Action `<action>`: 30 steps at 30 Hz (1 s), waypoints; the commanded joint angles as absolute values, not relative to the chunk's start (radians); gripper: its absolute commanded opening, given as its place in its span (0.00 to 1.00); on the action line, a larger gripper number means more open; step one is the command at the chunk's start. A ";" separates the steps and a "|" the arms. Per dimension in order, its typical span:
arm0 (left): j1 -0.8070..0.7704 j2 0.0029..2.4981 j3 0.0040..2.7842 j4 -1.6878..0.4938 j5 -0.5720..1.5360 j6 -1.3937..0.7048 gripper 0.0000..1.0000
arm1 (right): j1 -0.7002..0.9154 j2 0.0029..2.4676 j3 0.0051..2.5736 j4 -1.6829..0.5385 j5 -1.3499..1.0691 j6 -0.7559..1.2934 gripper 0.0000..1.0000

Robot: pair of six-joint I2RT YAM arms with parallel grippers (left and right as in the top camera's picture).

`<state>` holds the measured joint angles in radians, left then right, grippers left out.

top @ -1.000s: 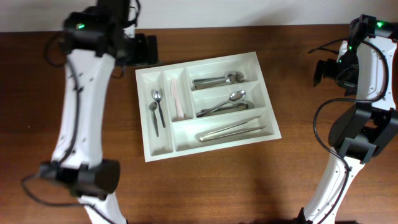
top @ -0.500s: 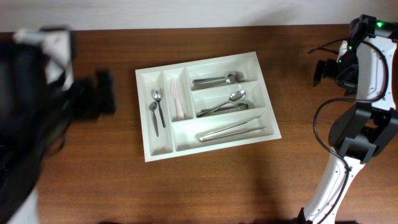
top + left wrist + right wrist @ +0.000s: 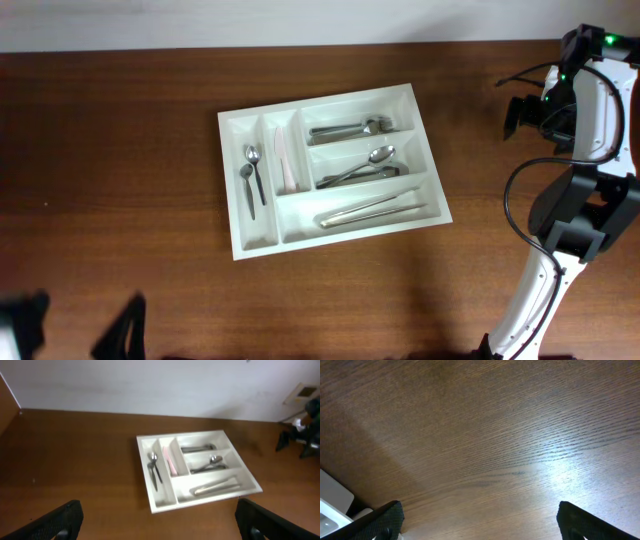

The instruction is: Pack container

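Observation:
The container [image 3: 258, 235] is a large white cutlery tray at the table's middle. It holds two small spoons [image 3: 250, 170], a pink-white knife [image 3: 285, 160], forks [image 3: 350, 128], spoons [image 3: 365, 165] and long metal utensils [image 3: 372, 210]. The left wrist view shows the container [image 3: 162, 499] from far back and high up. My left gripper [image 3: 157, 520] is open and empty. In the overhead view it is a dark blur [image 3: 75, 330] at the bottom left corner. My right gripper [image 3: 479, 510] is open and empty over bare wood, far right of the tray [image 3: 518, 113].
A white wall runs along the table's far edge [image 3: 150, 390]. The right arm's body and cables [image 3: 575, 200] stand along the right side. A white object [image 3: 332, 502] shows at the lower left of the right wrist view.
The left arm has swept from the table's far left, near the tray, down to the bottom left corner, blurred in motion. The right arm and the tray have not moved.

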<state>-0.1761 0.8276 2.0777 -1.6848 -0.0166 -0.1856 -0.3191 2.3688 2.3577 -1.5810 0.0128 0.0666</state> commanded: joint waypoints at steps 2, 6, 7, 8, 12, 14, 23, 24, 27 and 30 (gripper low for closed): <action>-0.175 0.738 1.906 -1.641 0.005 -0.285 0.99 | -0.315 2.364 2.354 -1.580 0.007 0.059 0.99; -0.175 0.716 1.752 -1.631 0.017 -0.307 0.99 | -0.315 2.364 2.354 -1.580 0.007 0.059 0.99; -0.175 0.717 1.714 -1.617 0.041 -0.306 0.99 | -0.315 2.364 2.354 -1.580 0.007 0.059 0.99; -0.175 0.717 1.674 -1.586 0.078 -0.306 0.99 | -0.315 2.364 2.354 -1.580 0.007 0.059 0.99; -0.176 0.718 1.546 -1.462 0.216 -0.306 0.99 | -0.315 2.364 2.354 -1.580 0.007 0.059 0.99; -0.176 0.718 1.501 -1.459 0.218 -0.307 0.99 | -0.315 2.364 2.354 -1.580 0.007 0.059 0.99; -0.176 0.718 1.450 -1.425 0.177 -0.296 0.99 | -0.315 2.364 2.354 -1.580 0.007 0.059 0.99; -0.176 0.717 1.444 -1.403 0.171 -0.269 0.99 | -0.315 2.364 2.354 -1.580 0.007 0.059 0.99; -0.176 0.717 1.420 -1.336 0.172 -0.120 0.99 | -0.315 2.364 2.354 -1.580 0.007 0.059 0.99; -0.176 0.717 1.368 -1.285 0.172 0.019 0.99 | -0.315 2.364 2.354 -1.580 0.007 0.059 0.99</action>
